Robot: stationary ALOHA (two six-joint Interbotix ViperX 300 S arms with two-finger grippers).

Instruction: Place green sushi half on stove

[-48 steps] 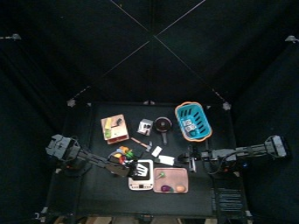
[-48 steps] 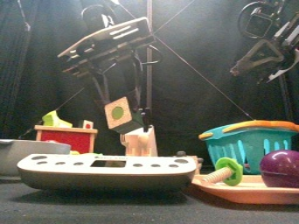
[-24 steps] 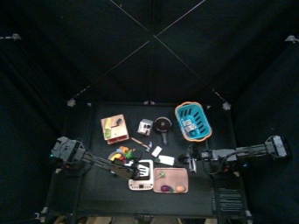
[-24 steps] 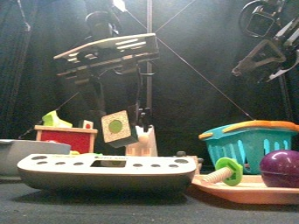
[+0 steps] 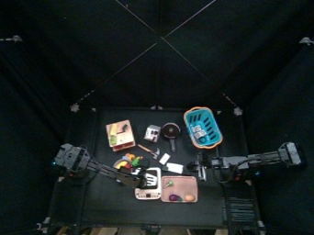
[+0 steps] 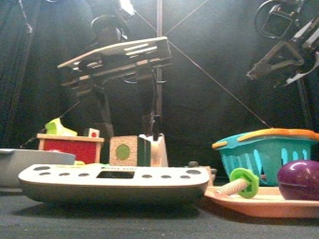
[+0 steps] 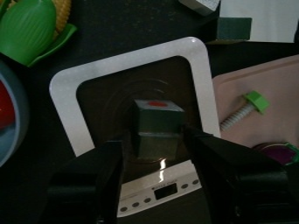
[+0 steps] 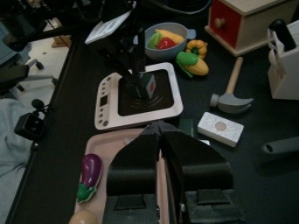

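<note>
From the table's front edge, the nearest thing is the stove (image 6: 112, 184), a low white toy cooktop lying flat, with a pink tray (image 6: 268, 201) just beside it holding a purple toy eggplant and a green toy screw. On the stove's top stands the green sushi half (image 6: 123, 150), a small block with a green cut face, resting upright on the dark cooking surface. The left wrist camera looks straight down on it: the sushi half (image 7: 156, 127) sits near the middle of the stove (image 7: 82, 96), between the two jaws of the left gripper (image 7: 158, 166), which stand wide apart on either side of it and do not appear to touch it. Seen from the front, the left gripper (image 6: 125, 89) reaches down to the piece. By my judgement the placing step is at its end: the piece is down and let go, and what remains is for the left arm to lift straight away without brushing the block, which looks light enough to tip. Farther back, a red wooden box and a teal basket (image 6: 262, 149) stand behind the stove. The right gripper (image 8: 172, 166) rests well apart to the side, raised above the table, its jaws pressed together and holding nothing.
</note>
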